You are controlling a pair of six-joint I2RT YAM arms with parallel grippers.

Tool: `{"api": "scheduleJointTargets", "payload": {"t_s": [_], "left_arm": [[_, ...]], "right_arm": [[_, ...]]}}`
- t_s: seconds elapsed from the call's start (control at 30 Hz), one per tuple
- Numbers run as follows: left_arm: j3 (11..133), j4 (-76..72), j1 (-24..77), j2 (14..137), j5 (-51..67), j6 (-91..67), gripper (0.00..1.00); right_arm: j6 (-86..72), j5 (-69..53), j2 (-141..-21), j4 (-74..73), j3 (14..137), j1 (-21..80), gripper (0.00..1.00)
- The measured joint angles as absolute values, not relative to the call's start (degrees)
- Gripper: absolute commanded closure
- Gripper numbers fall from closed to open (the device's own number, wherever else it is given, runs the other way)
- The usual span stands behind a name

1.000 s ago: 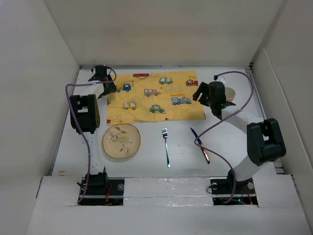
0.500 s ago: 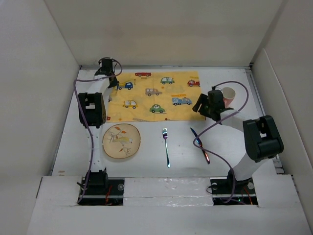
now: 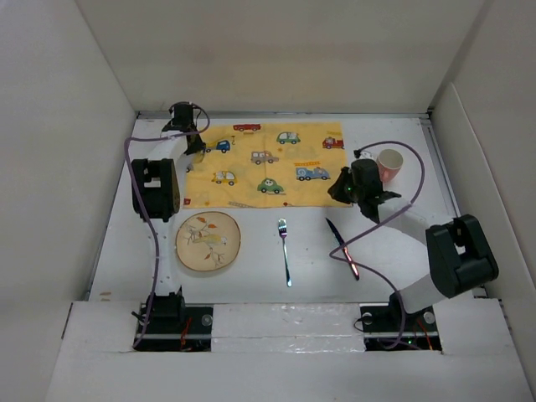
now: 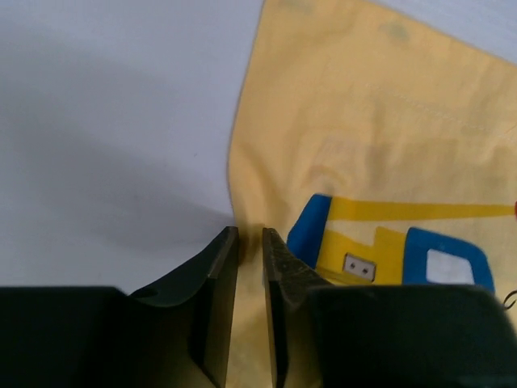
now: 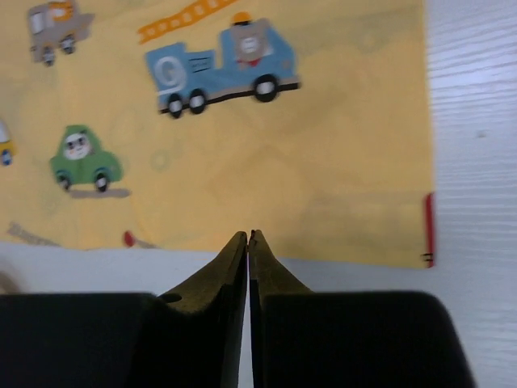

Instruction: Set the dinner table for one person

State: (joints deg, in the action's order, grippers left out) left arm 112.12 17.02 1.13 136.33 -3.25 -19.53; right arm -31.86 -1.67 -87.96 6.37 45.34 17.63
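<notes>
Straightening the placemat point(image 3: 268, 167), spread across the upper middle of the desk point(image 3: 310, 251) that fills the overhead frame, seems the step in hand. The left tool point(image 4: 250, 234) is slightly open at its left edge; the right tool point(image 5: 248, 236), closed tight, sits at its lower edge. Next: fetch the plate point(image 3: 208, 240).

Off-white wall panels point(image 3: 276, 50) enclose the white tabletop point(image 3: 251, 280) on 3 sides, left, far and right, a white board point(image 3: 285, 322) spans the near edge, and the light is even with soft shadows.
</notes>
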Motion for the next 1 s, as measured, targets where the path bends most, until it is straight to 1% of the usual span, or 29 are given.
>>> {"api": "scheduleJointTargets", "payload": {"t_s": [0.03, 0.1, 0.13, 0.17, 0.2, 0.23, 0.27, 0.3, 0.33, 0.37, 0.4, 0.47, 0.57, 0.6, 0.67, 0.8, 0.9, 0.93, 0.97, 1.0], "left_arm": [[110.5, 17.0, 0.8, 135.2, -3.3, -19.8, 0.8], [107.9, 17.3, 0.1, 133.4, -3.5, -20.1, 0.73], [107.2, 17.6, -0.3, 132.7, -4.0, -20.3, 0.62], [106.6, 17.8, -0.6, 132.2, -4.6, -20.3, 0.57], [106.2, 18.1, -0.9, 131.7, -5.1, -20.4, 0.55], [105.8, 18.4, -1.1, 131.3, -6.8, -20.8, 0.36], [105.3, 18.5, -1.4, 130.5, -6.8, -20.8, 0.35], [104.5, 18.3, -1.6, 129.6, -7.7, -21.1, 0.27], [103.2, 18.1, -1.7, 128.3, -8.5, -21.3, 0.26], [101.6, 18.0, -1.7, 126.6, -8.8, -21.6, 0.26], [99.9, 17.9, -1.6, 124.4, -9.0, -21.9, 0.27], [96.6, 17.4, -1.5, 119.6, -7.9, -22.5, 0.28], [92.3, 15.1, -0.5, 109.8, -5.5, -23.6, 0.34], [90.7, 14.0, 0.3, 105.5, -4.6, -24.1, 0.37], [86.0, 10.9, 3.0, 95.7, -2.4, -24.9, 0.39], [73.6, 4.4, 9.5, 71.7, 4.8, -27.2, 0.56], [62.1, 0.7, 9.5, 52.9, 8.4, -28.4, 0.69], [58.8, 0.5, 9.0, 47.4, 8.6, -28.4, 0.69], [56.1, 0.7, 8.6, 42.2, 8.6, -28.4, 0.69], [54.1, 1.1, 8.5, 38.0, 8.6, -28.1, 0.69]], "right_arm": [[-31.6, -1.8, -86.7, 6.5, 45.2, 19.3, 0.99], [-31.2, -2.0, -84.1, 6.8, 45.1, 22.8, 1.0], [-31.0, -2.0, -82.6, 7.1, 44.9, 24.8, 1.0], [-30.8, -2.0, -81.2, 7.3, 44.8, 26.4, 0.95], [-30.6, -2.2, -79.6, 7.4, 44.6, 28.1, 0.89], [-30.3, -2.4, -78.2, 7.6, 44.6, 30.0, 0.68], [-29.9, -2.7, -76.9, 7.8, 44.6, 31.6, 0.54], [-29.8, -3.3, -76.1, 8.1, 44.6, 33.4, 0.43], [-29.5, -4.0, -75.7, 8.3, 44.6, 35.1, 0.36], [-29.3, -4.6, -75.7, 8.5, 44.6, 36.8, 0.28], [-29.4, -5.7, -76.1, 8.9, 44.6, 38.3, 0.26], [-30.0, -8.4, -78.2, 10.8, 44.6, 41.5, 0.23], [-31.5, -11.4, -84.7, 14.3, 45.3, 46.0, 0.21], [-32.0, -12.0, -87.5, 15.2, 46.0, 47.5, 0.21], [-33.2, -13.2, -93.1, 16.4, 47.6, 49.9, 0.21], [-35.5, -14.1, -102.3, 18.2, 52.4, 53.2, 0.25], [-37.5, -14.1, -107.7, 19.8, 56.2, 53.9, 0.29], [-38.3, -14.0, -109.2, 20.3, 57.2, 53.9, 0.3], [-39.1, -13.9, -109.4, 21.0, 57.3, 53.9, 0.34], [-39.7, -13.9, -111.9, 21.6, 58.9, 53.8, 0.36]]}}
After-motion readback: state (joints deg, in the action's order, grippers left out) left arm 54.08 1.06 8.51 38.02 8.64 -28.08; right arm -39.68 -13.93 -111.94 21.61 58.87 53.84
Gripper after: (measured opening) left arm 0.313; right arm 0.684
